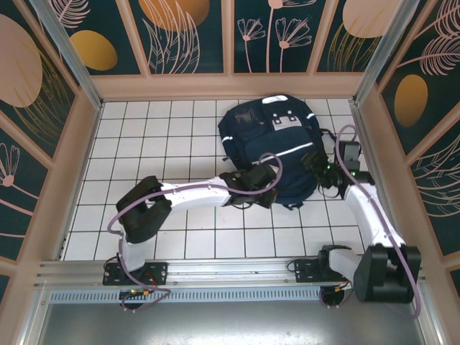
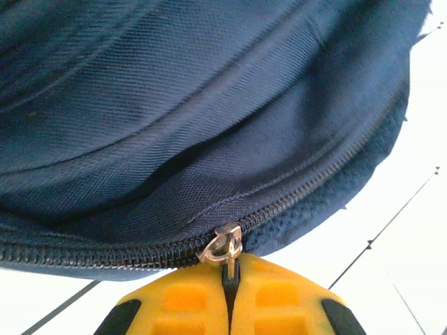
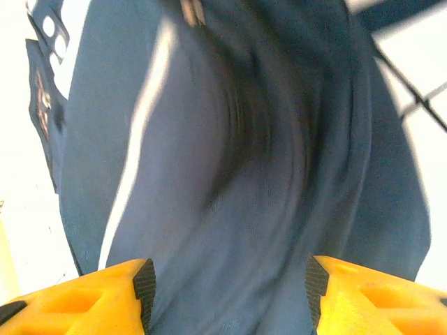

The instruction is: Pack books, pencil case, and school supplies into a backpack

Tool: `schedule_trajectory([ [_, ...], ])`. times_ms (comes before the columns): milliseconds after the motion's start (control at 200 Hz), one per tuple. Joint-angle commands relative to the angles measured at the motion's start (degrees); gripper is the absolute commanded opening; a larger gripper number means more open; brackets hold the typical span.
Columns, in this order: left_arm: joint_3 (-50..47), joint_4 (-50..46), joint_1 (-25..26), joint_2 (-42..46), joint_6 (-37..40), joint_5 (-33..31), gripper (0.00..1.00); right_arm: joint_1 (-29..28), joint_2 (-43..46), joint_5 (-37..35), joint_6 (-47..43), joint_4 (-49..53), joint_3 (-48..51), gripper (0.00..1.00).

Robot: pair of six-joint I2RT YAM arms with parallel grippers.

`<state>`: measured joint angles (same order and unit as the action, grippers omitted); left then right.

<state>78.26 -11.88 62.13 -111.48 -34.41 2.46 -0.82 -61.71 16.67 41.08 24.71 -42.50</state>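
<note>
Pinching zip pull [image 2: 225,246] with left gripper [image 2: 230,273], clamped tight on it, at near edge of backpack [image 1: 277,147] | hovering right gripper [image 3: 230,283] wide apart, empty, over backpack | resting backpack toward far-right corner of table [image 1: 158,144] | judging packing likely done, with zipping remaining

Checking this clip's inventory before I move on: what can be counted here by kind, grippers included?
backpack: 1
zipper pull: 1
grippers: 2 (left gripper shut on the zipper pull, right gripper open over the backpack fabric)
Total: 4
</note>
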Motion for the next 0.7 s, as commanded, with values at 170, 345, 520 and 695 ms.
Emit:
schedule_trajectory([
  [170,5.15,2.45,2.72,-3.05,-0.05,2.24,0.00,-12.73,9.99,-1.21,17.53,1.43,11.21,0.61],
  [345,3.15,1.41,2.77,-1.81,0.05,0.75,0.00,-12.91,7.65,0.28,21.74,-7.29,14.08,0.56],
  [520,1.88,0.56,2.77,-0.77,-0.91,-2.12,0.00,-13.01,4.59,-1.89,20.75,-7.42,14.55,0.17],
  [695,1.46,-5.39,1.85,-0.23,-1.70,-11.45,0.00,-10.98,5.70,-5.88,17.93,-3.53,13.33,0.00],
])
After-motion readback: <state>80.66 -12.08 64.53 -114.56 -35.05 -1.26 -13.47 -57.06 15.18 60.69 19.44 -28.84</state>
